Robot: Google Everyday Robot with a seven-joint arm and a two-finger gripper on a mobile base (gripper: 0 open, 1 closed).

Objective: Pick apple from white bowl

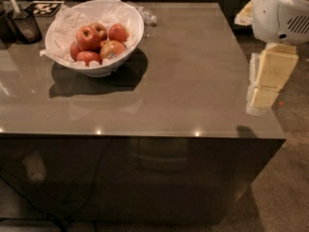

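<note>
The white bowl (136, 20) stands at the far left of the grey table (193, 81), lined with crumpled white paper. It holds several red apples (89, 37) piled in its middle. My gripper (259, 104), cream-coloured, hangs at the right edge of the view over the table's right edge. It points down and is far to the right of the bowl and nearer the camera. The white arm body (280, 11) is above it. The gripper holds nothing that I can see.
A small dark container with a scoop (21, 24) stands left of the bowl at the table's far left. A black-and-white marker card (44, 7) lies behind it. A clear plastic item (147, 18) sits just behind the bowl. Carpeted floor (289, 187) lies to the right.
</note>
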